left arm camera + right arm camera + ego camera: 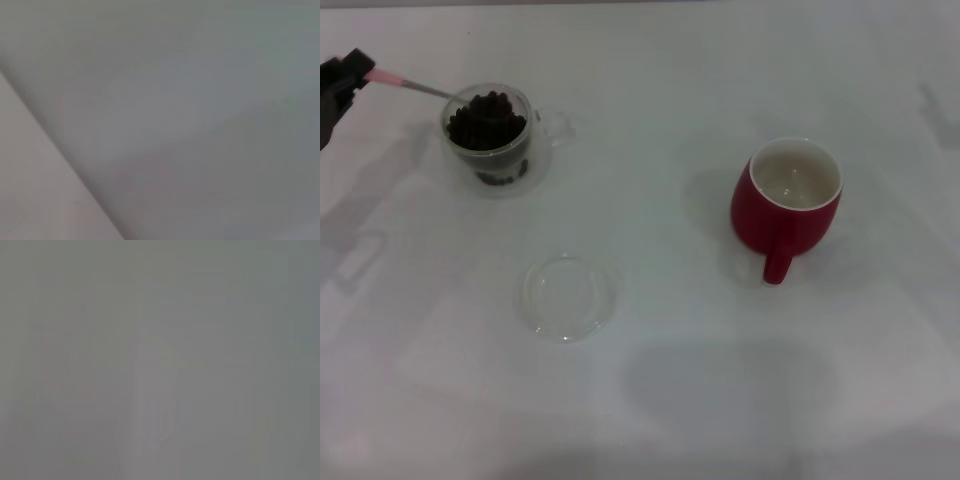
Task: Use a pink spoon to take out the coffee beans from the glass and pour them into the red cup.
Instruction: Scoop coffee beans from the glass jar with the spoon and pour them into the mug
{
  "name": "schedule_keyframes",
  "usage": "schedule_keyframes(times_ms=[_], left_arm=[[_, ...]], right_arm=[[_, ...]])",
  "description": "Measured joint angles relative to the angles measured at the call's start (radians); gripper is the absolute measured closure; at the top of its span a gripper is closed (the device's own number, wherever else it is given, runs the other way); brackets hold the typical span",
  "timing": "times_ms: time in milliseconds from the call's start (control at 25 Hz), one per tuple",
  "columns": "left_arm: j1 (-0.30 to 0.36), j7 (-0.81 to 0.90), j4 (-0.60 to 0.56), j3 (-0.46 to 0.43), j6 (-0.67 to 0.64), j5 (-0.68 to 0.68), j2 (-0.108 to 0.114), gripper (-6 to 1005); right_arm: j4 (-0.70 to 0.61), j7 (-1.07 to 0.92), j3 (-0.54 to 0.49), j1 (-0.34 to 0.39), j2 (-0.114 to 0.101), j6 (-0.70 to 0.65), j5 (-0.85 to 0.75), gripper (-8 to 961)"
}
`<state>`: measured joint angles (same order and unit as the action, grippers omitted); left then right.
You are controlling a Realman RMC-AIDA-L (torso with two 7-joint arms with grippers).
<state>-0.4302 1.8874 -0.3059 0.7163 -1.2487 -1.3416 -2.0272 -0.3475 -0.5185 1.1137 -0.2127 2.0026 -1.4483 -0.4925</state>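
At nine o'clock, the left gripper [350, 75] pinches the pink spoon [408, 85], its bowl buried among the coffee beans [487, 120] in the glass [492, 140]. The red cup [788, 205] stands well apart at three o'clock on the bench [670, 100].

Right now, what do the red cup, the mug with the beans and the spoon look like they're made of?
The red cup looks like glazed ceramic: glossy red outside, cream inside. The glass is clear, probably glass, since the coffee beans show through its wall. The pink spoon, held by the left gripper, has a metallic-looking neck and pink handle, perhaps plastic.
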Motion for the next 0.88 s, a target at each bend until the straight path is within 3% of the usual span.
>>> schedule_keyframes(times_ms=[640, 880], left_arm=[[-0.165, 0.017, 0.008, 0.009, -0.055, -0.137, -0.009, 865], [-0.232, 0.055, 0.011, 0.058, -0.061, -0.154, -0.02, 867]], right_arm=[[-0.013, 0.0, 0.007, -0.022, 0.002, -0.007, 0.0, 257], [-0.013, 0.0, 0.008, -0.03, 0.002, -0.008, 0.0, 257]])
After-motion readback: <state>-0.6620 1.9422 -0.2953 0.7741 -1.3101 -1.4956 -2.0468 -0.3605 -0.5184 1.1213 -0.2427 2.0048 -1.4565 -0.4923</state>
